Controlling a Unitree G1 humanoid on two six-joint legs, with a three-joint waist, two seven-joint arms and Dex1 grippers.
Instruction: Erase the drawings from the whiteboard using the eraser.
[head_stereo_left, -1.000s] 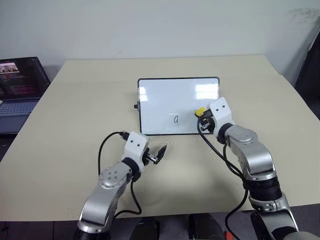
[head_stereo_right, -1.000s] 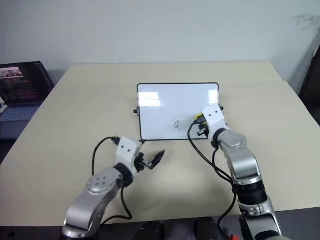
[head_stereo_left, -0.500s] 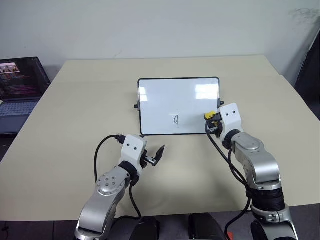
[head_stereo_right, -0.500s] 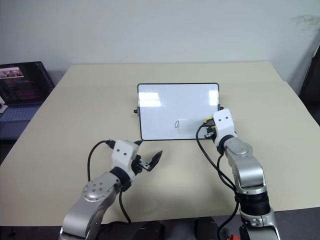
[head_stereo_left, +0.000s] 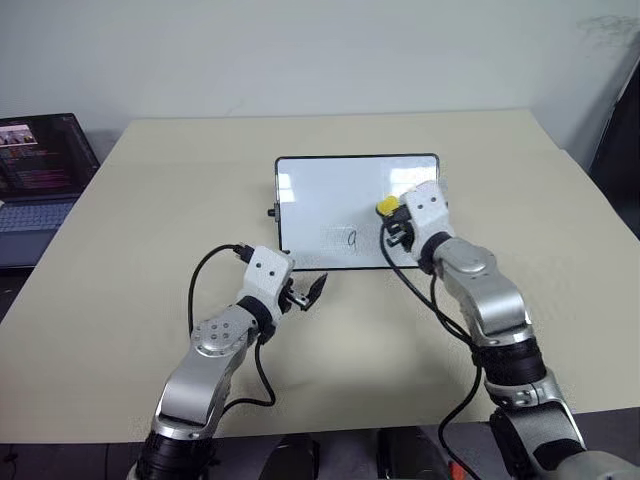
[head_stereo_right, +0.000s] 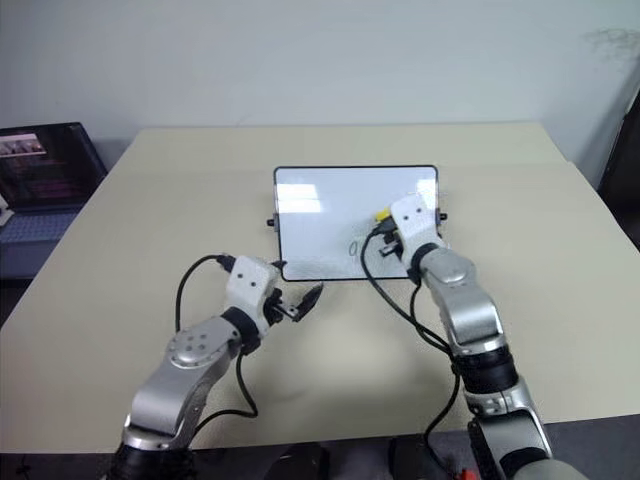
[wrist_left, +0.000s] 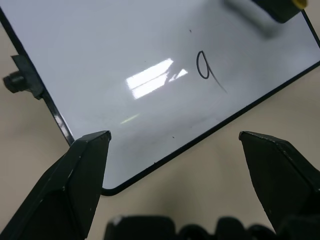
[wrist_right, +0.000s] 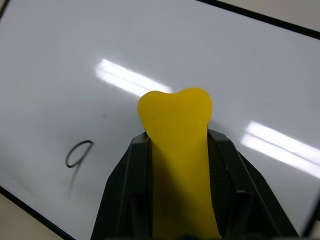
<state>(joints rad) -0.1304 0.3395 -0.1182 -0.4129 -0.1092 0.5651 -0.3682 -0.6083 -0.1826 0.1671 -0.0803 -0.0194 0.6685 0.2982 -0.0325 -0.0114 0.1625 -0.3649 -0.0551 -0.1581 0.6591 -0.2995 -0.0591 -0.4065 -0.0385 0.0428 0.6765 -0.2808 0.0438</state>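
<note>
Right gripper (wrist_right: 175, 150), jaws clamped on the small yellow block eraser (wrist_right: 177, 145), poises it over the glossy black-framed whiteboard (head_stereo_left: 330, 195) mid-table, beside the remaining "9" mark (head_stereo_left: 352, 238) near the board's front edge. Left gripper (head_stereo_left: 308, 292), jaws wide and empty, waits at that edge.

Beige table (head_stereo_left: 150, 220), pale wall (head_stereo_left: 300, 50), perhaps laptop (head_stereo_left: 40, 160)

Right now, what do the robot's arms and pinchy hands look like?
Both arms are shiny silver metal with black joints. Each wrist wears a white boxy block with small dark dots, and black cables loop from it. The left gripper and right gripper each have two black fingers, wedge-shaped and pointed at the tips.
</note>
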